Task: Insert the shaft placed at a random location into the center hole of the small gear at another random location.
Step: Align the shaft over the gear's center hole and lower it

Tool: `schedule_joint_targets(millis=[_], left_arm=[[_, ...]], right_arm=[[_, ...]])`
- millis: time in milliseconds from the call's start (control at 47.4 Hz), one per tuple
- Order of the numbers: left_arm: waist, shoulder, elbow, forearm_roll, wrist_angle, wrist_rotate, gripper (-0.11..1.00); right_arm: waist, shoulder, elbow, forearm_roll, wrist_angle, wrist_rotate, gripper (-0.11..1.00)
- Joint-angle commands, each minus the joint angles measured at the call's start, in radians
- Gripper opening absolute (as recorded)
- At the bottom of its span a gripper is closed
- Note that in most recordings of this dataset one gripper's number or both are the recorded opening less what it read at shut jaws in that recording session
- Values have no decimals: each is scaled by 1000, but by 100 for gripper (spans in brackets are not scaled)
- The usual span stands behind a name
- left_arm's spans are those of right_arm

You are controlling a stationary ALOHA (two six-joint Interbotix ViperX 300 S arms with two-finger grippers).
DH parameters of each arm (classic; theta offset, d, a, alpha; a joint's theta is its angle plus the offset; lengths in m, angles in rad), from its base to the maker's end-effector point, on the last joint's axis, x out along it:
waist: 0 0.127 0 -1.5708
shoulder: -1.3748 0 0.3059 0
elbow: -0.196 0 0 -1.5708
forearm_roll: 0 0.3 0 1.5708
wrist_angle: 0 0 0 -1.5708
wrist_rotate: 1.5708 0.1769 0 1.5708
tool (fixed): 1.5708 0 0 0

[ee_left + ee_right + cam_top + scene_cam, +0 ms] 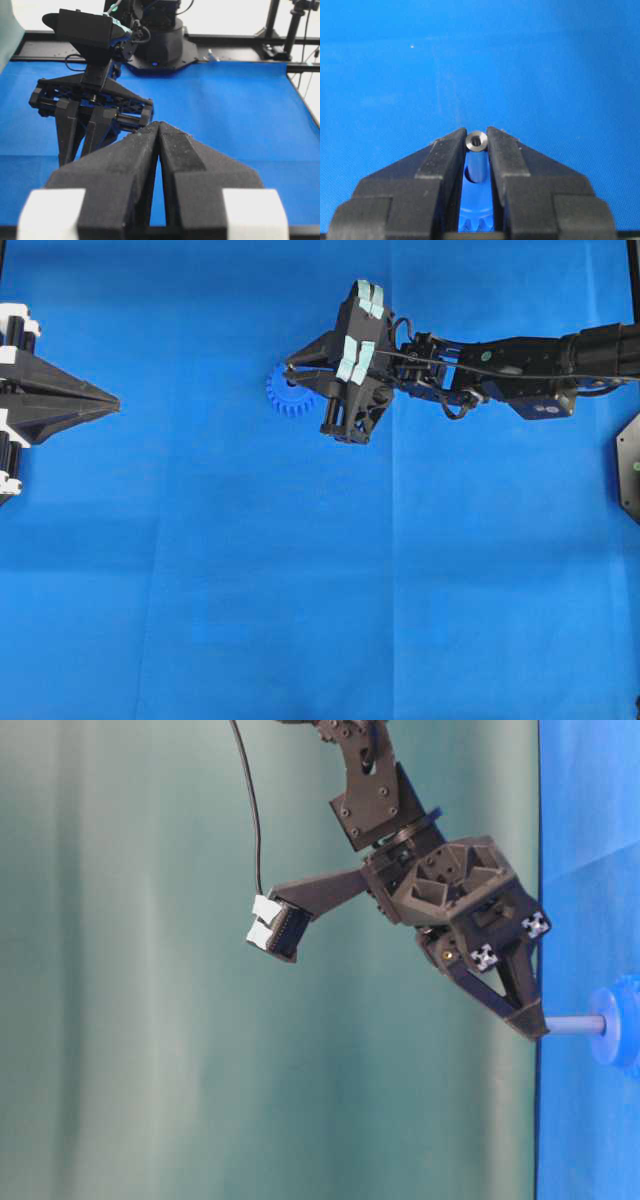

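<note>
Right hand (477, 141) grips the shaft (476, 140) at frame center, its far end in the small gear (617, 1026); left hand (159, 131) clenched, empty.

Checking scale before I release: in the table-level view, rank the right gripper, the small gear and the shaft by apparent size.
1. right gripper, by far the largest.
2. small gear, though the frame edge cuts it off.
3. shaft, a thin bar from gripper tips to gear.
</note>
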Motion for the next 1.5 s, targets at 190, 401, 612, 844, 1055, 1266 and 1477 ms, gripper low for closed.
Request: schedule_joint_targets(millis=[190, 401, 612, 844, 1055, 1266, 1477], left_arm=[[0, 2, -12, 0, -5, -2, 0], [2, 2, -11, 0, -5, -2, 0], [0, 2, -11, 2, -5, -3, 0], [2, 2, -12, 0, -5, -3, 0], [2, 2, -11, 2, -5, -3, 0], [0, 2, -11, 0, -5, -3, 0], [2, 3, -11, 2, -5, -3, 0]], right_arm=[[2, -95, -8, -2, 15, -8, 3], [2, -144, -8, -5, 38, -8, 3], [3, -132, -8, -5, 38, -6, 3], [8, -60, -14, 2, 9, 2, 3], [9, -12, -14, 15, -18, 8, 3], [9, 6, -11, 17, -35, 9, 3], [9, 8, -9, 18, -40, 9, 3]])
